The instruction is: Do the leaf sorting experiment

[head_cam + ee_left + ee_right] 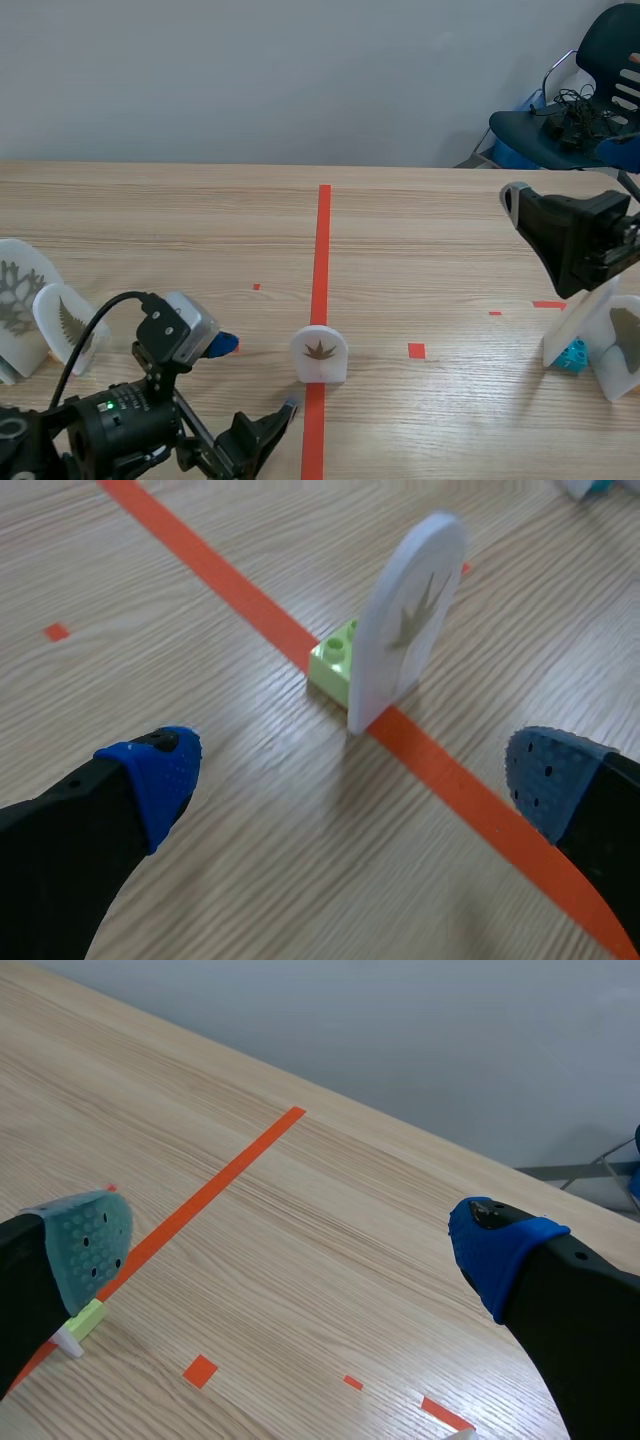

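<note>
Leaf card (410, 620) on tape line, with green brick (335, 660) behind it, seen in left wrist view.

The table (150, 220) before me is light wood-grain and runs back to a plain pale grey wall (250, 70). An orange-red tape line (322, 250) runs down its middle. Beyond the far right corner I note a dark blue chair (600, 40), with black cables (570, 118) heaped on its seat. Lighting is even and diffuse.
</note>
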Action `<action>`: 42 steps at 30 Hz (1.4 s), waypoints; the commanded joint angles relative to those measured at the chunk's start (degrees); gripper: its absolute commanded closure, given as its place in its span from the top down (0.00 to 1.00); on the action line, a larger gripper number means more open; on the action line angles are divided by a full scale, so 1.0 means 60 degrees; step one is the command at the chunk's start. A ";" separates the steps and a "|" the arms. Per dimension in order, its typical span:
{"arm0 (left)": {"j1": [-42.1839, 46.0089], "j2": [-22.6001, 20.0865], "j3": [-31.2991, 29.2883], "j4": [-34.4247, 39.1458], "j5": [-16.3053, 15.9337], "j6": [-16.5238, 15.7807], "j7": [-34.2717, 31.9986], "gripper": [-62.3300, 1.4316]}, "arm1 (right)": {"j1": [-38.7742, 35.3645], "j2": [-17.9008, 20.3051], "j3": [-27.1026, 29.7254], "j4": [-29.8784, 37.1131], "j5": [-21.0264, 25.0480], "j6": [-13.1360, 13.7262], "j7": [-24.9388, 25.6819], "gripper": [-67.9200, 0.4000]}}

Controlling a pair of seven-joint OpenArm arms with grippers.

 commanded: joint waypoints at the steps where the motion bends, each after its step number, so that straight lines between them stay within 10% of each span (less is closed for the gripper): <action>1: -0.0175 0.0175 0.0113 0.0219 0.0106 -0.0084 -0.0350 1.00 | 0.0127 0.0149 0.0036 0.0036 0.0095 -0.0029 0.0142 1.00; 11: -0.0965 0.1107 0.1005 -0.0408 0.0361 -0.0076 -0.0565 1.00 | 0.0127 0.0149 0.0036 0.0036 0.0062 -0.0033 0.0076 1.00; 17: -0.0962 0.1392 0.1027 -0.0415 0.0361 0.0124 -0.0514 0.48 | 0.0127 0.0149 0.0036 0.0036 0.0066 -0.0033 0.0080 1.00; 24: -0.0962 0.1355 0.1027 -0.0415 0.0364 0.0444 -0.0408 0.11 | 0.0127 0.0117 0.0036 0.0036 0.0066 -0.0033 0.0080 1.00; 33: -0.0506 0.0918 0.0801 0.1096 -0.0142 0.0339 0.0922 0.09 | 0.0127 0.0102 0.0036 0.0036 0.0066 -0.0033 0.0080 1.00; 42: 0.1978 0.0546 -0.1785 0.3876 -0.0954 0.0554 0.1137 0.09 | 0.0131 0.0102 0.0036 0.0036 0.0066 -0.0033 0.0084 1.00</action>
